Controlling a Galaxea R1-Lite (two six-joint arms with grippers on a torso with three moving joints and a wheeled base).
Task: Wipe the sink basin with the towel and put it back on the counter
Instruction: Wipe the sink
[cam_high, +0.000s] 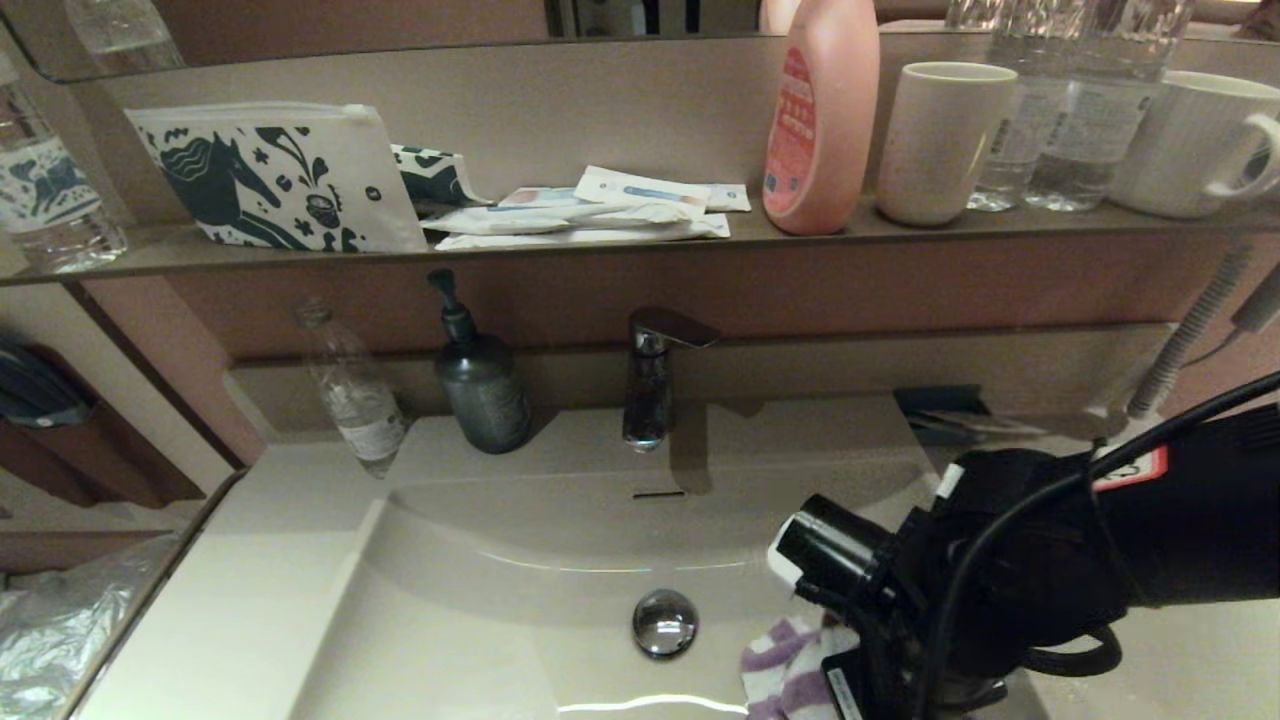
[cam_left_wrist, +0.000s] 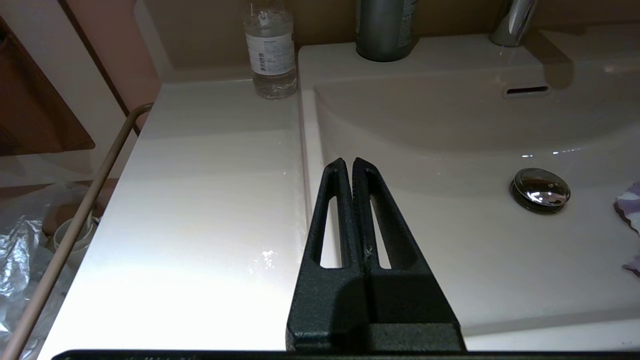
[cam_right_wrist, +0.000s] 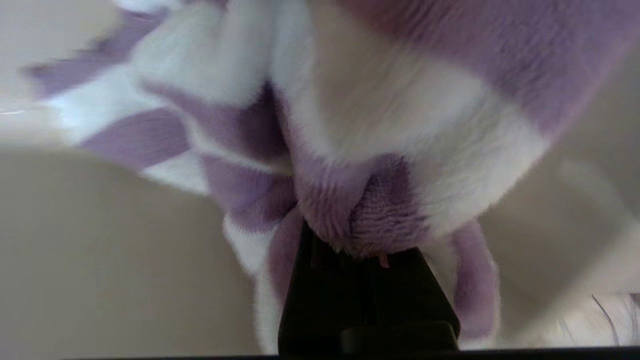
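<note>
The right gripper (cam_right_wrist: 350, 245) is clamped on the towel (cam_high: 790, 670), down in the sink basin (cam_high: 480, 590) at about four o'clock from the drain plug (cam_high: 664, 622). The left gripper (cam_left_wrist: 348, 165), fingers pressed together, is held nearly level in front of the basin's left side.

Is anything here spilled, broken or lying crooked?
Nothing spilled or broken. One oddity: the clear plastic bottle on the counter appears to lean in the head view. The towel in the sink basin is bunched in the right hand.
</note>
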